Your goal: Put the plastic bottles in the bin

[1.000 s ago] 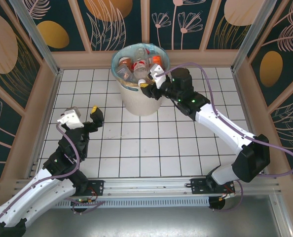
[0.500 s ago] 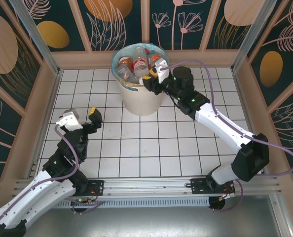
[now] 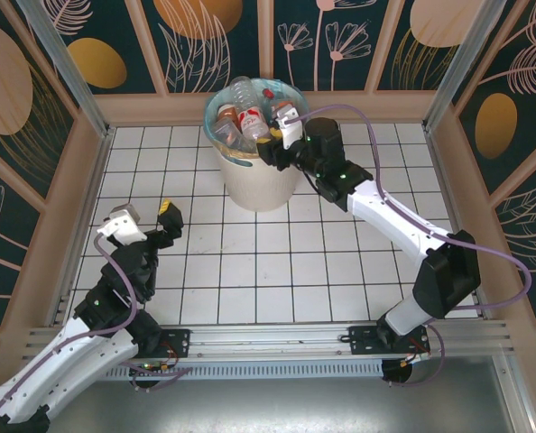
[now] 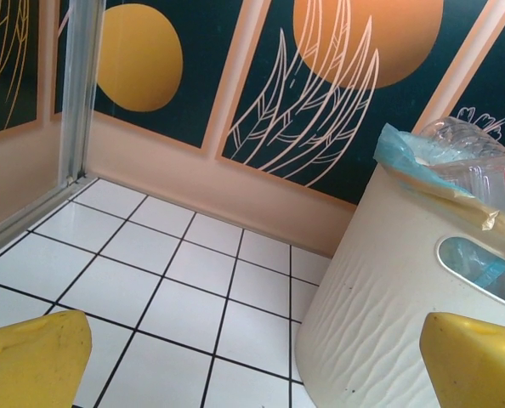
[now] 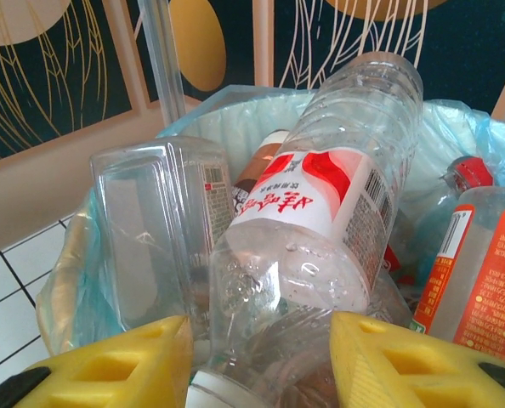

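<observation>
Shift: the right gripper had moved slightly toward the far side at the near-right rim of the bin, over the heap, with the arm stretched further toward the far edge of the bench.
Heap: the plastic bottles had shifted; a clear bottle now leaned out past the far-left rim.
Meaning: this looked like the delivery stage. Every bottle in view lay in the bin, so the task seemed close to done, though the heap stood high enough to spill.
Right gripper: its fingers were partly closed about a piece of clear plastic that filled the gap between them. I cannot tell whether it pinched the plastic or only flanked it.
Bottle versus gripper: the red-labelled bottle lay slanted just beyond the fingers, its neck toward them and its far end raised above the bag.
Left gripper: it was spread wide and empty near the left edge of the bench, having drifted slightly toward the near-left corner, with the bin ahead and to its right.
Bin: it stood at the middle of the far edge of the bench.
</observation>
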